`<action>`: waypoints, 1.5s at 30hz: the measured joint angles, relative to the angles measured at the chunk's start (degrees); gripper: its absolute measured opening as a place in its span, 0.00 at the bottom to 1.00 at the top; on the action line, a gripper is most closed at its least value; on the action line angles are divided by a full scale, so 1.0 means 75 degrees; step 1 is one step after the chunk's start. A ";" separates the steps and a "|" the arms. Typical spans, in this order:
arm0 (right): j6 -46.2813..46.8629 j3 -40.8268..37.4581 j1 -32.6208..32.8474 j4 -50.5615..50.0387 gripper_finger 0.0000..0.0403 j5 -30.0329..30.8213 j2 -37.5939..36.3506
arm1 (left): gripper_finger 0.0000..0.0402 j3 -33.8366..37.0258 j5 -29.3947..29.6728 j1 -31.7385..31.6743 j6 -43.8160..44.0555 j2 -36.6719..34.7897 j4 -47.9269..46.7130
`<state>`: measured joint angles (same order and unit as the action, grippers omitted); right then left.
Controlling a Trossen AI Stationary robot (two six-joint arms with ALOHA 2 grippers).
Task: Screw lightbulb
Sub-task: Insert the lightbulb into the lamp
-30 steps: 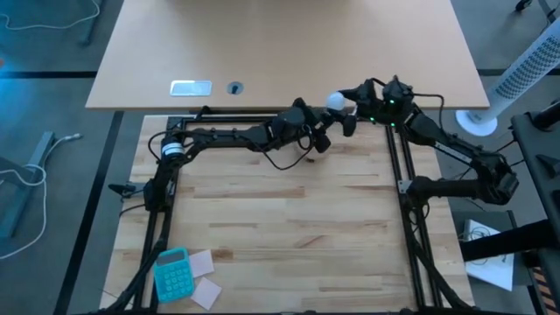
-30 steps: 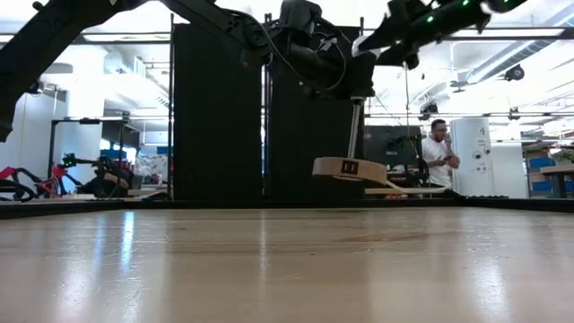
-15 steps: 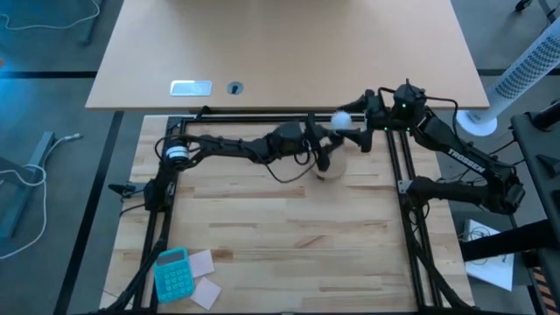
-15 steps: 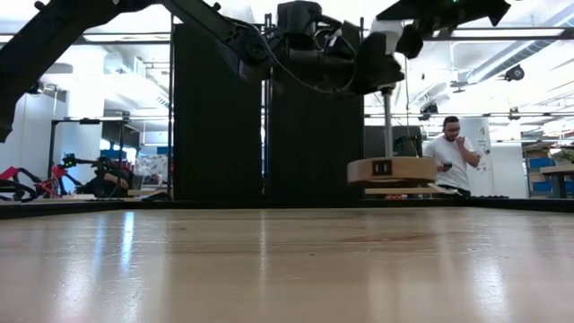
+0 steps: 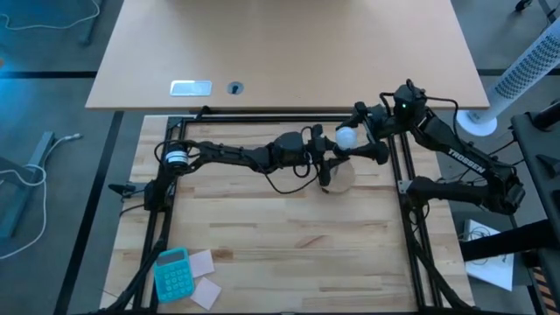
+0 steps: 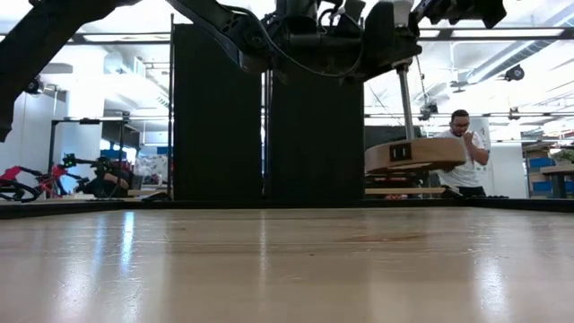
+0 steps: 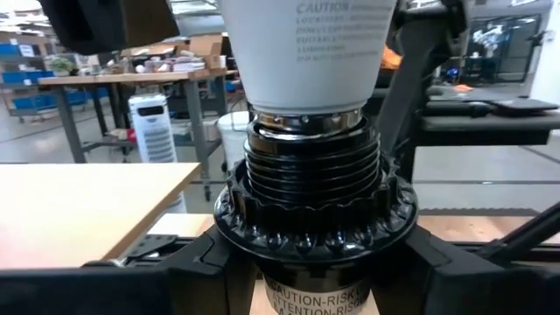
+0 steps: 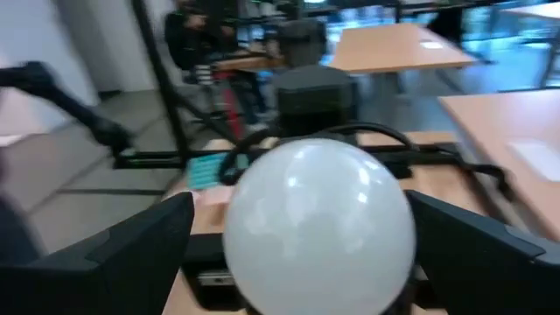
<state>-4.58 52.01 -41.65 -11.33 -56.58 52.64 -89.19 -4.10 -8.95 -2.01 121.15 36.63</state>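
Shifted right of centre since earlier, lightbulb [image 5: 347, 136] sits upright in the socket [image 7: 311, 210] pinched by left pincer [image 5: 325, 163], between spread right pincer [image 5: 366, 140] fingers.

You are seeing "CAUTION" printed atop small grey lines too blurred to read on the lightbulb [image 7: 302, 48] neck, and a partly hidden "CAUTION" label line on the black socket [image 7: 312, 219] beneath it.

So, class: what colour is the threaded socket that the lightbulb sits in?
Black. The socket under the white lightbulb shows best in the left wrist view.
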 joint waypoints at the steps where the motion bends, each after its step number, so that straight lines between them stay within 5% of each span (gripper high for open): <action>1: -0.0003 0.0000 0.0000 0.0013 0.98 -0.0165 0.0000 | 0.39 0.0000 -0.0037 0.0015 0.0002 -0.0001 0.0025; 14: -0.0004 0.0003 0.0000 0.0341 0.83 -0.0231 0.0003 | 0.39 0.0000 -0.0156 0.0059 0.0168 -0.0018 0.0141; 25: -0.0201 0.0006 0.0000 0.0312 0.63 0.1685 0.0035 | 0.39 -0.0132 0.0608 -0.0179 0.0168 -0.0149 -0.0614; 36: -0.0353 0.0041 0.0025 0.0958 0.63 0.4154 0.0525 | 0.39 -0.0892 0.2030 -0.0578 0.0103 -0.0158 -0.1751; 45: -0.0040 0.0044 0.0016 0.1856 0.68 0.4797 0.1302 | 0.39 -0.0986 0.2729 -0.0832 0.0341 -0.0149 -0.1976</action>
<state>-4.88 52.34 -41.53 2.59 -20.60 62.41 -96.58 16.36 -15.19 0.54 120.03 21.81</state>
